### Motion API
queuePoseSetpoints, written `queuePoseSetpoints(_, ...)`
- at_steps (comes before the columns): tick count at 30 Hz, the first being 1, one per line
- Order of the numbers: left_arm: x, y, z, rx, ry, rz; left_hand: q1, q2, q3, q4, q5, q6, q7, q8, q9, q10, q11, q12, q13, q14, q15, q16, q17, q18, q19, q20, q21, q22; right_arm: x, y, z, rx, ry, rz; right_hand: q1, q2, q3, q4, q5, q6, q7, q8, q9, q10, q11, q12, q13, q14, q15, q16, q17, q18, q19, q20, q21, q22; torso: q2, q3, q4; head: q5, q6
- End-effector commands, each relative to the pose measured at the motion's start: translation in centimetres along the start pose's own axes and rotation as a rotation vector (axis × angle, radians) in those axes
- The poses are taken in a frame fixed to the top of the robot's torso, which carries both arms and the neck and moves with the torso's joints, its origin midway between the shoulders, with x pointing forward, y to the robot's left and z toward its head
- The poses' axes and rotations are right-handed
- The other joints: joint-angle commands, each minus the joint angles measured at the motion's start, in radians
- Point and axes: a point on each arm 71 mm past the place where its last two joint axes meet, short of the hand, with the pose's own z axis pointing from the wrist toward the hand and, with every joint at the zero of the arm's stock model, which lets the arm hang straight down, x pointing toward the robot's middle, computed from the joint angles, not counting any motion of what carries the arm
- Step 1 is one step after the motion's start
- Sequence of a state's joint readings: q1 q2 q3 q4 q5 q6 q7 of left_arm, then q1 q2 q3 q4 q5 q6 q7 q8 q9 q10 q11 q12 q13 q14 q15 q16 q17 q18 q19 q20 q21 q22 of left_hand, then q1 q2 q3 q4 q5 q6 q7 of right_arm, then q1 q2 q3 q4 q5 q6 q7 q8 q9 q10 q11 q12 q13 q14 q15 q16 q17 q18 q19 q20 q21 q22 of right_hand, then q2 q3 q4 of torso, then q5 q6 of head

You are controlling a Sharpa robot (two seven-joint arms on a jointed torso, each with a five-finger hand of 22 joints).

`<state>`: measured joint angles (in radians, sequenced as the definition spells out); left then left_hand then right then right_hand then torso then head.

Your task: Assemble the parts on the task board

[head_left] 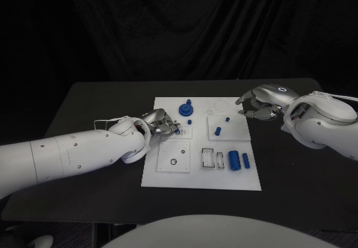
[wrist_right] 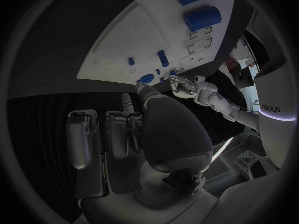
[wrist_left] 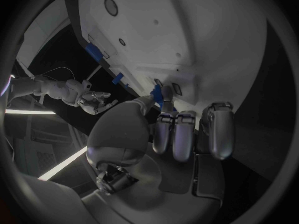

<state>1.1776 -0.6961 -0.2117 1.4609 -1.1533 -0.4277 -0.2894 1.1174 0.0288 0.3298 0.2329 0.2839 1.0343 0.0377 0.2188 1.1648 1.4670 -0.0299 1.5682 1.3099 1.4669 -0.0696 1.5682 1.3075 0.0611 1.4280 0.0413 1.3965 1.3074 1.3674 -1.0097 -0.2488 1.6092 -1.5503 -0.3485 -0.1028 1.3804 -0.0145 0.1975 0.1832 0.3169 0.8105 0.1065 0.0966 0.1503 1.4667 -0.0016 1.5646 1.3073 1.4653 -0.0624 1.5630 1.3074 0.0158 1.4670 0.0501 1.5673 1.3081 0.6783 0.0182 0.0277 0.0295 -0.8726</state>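
One white task board (head_left: 201,178) lies mid-frame on the black bench (head_left: 89,103). Two blue cylinders (head_left: 234,159) lie at its lower right. The left hand (head_left: 160,123), at the board's left edge, pinches one small blue part (wrist_left: 158,95). The right hand (head_left: 258,103), upper right, curls in, holding nothing.

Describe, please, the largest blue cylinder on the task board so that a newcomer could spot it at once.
Start at the white task board in the middle of the black table and go to its near right corner. There two blue parts lie side by side; the large blue cylinder is the left one. It is much thicker than the slim blue pin beside it.
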Motion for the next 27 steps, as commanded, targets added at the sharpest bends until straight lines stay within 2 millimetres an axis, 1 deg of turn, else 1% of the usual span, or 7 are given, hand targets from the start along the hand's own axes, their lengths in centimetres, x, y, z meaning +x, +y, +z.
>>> queuePoseSetpoints(1,0.40,-0.08,0.00,0.005,0.023,0.006,-0.005,-0.007,-0.005,0.014,-0.016,-0.007,-0.001,-0.005,-0.005,0.104,0.000,0.003,0.261,0.104,-0.007,0.003,0.263,-0.006,-0.002,-0.004,-0.004,0.139,0.16,-0.12,-0.07,0.019,0.010,-0.001,0.010,-0.002,0.004,-0.001,0.005,0.009,0.001,-0.005,-0.001,0.092,0.009,-0.005,0.247,0.101,0.006,-0.006,0.244,-0.013,0.099,0.005,-0.004,0.260,0.000,0.0000,0.0003,-0.001,0.000)
queuePoseSetpoints(3,0.44,-0.09,0.00,0.006,0.028,0.007,-0.014,-0.012,-0.018,0.029,-0.035,-0.006,0.000,-0.008,-0.007,0.104,0.001,0.003,0.261,0.104,-0.005,0.003,0.263,-0.006,-0.002,-0.003,-0.006,0.140,0.17,-0.13,-0.08,0.019,0.011,-0.001,0.010,-0.002,0.004,-0.001,0.005,0.009,0.001,-0.005,-0.001,0.092,0.009,-0.005,0.247,0.101,0.006,-0.006,0.244,-0.013,0.099,0.005,-0.004,0.260,-0.001,0.0001,0.0001,0.000,0.000)
queuePoseSetpoints(12,0.54,-0.14,-0.01,0.017,0.040,0.010,-0.049,-0.020,-0.062,0.058,-0.064,-0.001,0.004,-0.018,-0.015,0.104,0.004,0.003,0.261,0.104,-0.003,0.003,0.263,-0.005,-0.002,-0.001,-0.010,0.141,0.19,-0.16,-0.10,0.022,0.014,-0.001,0.008,-0.003,0.007,-0.003,0.006,0.011,0.001,-0.006,-0.003,0.091,0.009,-0.006,0.246,0.100,0.006,-0.007,0.242,-0.013,0.098,0.006,-0.005,0.259,0.000,-0.0003,-0.0003,0.000,0.000)
queuePoseSetpoints(18,0.52,-0.10,-0.03,0.022,0.040,0.010,-0.123,-0.008,-0.125,0.060,-0.097,0.008,0.005,-0.026,-0.023,0.104,0.006,0.003,0.261,0.104,-0.001,0.003,0.263,-0.005,-0.001,0.001,-0.014,0.143,0.20,-0.21,-0.10,0.027,0.016,0.010,0.007,-0.004,0.007,-0.003,0.006,0.012,0.001,-0.006,-0.003,0.091,0.009,-0.006,0.246,0.100,0.006,-0.008,0.241,-0.013,0.097,0.006,-0.006,0.259,0.001,0.0001,-0.0001,0.000,0.000)
queuePoseSetpoints(21,0.49,-0.06,-0.05,0.024,0.039,0.010,-0.162,0.007,-0.159,0.060,-0.110,0.012,0.005,-0.029,-0.025,0.104,0.006,0.003,0.261,0.104,-0.001,0.003,0.263,-0.005,-0.001,0.001,-0.016,0.145,0.21,-0.25,-0.10,0.029,0.018,0.014,0.007,-0.004,0.008,-0.003,0.006,0.012,0.001,-0.006,-0.003,0.091,0.009,-0.006,0.246,0.100,0.006,-0.008,0.240,-0.013,0.097,0.006,-0.006,0.259,0.000,0.0000,0.0001,0.001,0.000)
queuePoseSetpoints(24,0.46,0.00,-0.06,0.024,0.038,0.010,-0.168,0.010,-0.164,0.060,-0.111,0.012,0.005,-0.029,-0.025,0.104,0.006,0.003,0.261,0.104,-0.001,0.003,0.263,-0.005,-0.001,0.001,-0.016,0.145,0.22,-0.26,-0.10,0.030,0.018,0.016,0.007,-0.004,0.008,-0.003,0.006,0.012,0.001,-0.006,-0.003,0.091,0.009,-0.006,0.246,0.100,0.006,-0.008,0.240,-0.013,0.097,0.006,-0.006,0.259,0.000,0.0001,0.0003,0.001,0.000)
queuePoseSetpoints(27,0.43,0.05,-0.07,0.024,0.037,0.010,-0.191,0.021,-0.185,0.061,-0.117,0.014,0.005,-0.031,-0.025,0.104,0.006,0.003,0.261,0.104,-0.001,0.003,0.263,-0.005,-0.001,0.002,-0.017,0.146,0.23,-0.27,-0.09,0.031,0.019,0.016,0.007,-0.004,0.008,-0.003,0.006,0.012,0.001,-0.006,-0.003,0.091,0.009,-0.006,0.246,0.100,0.006,-0.008,0.240,-0.013,0.097,0.006,-0.006,0.259,0.000,-0.0001,-0.0004,0.002,0.000)
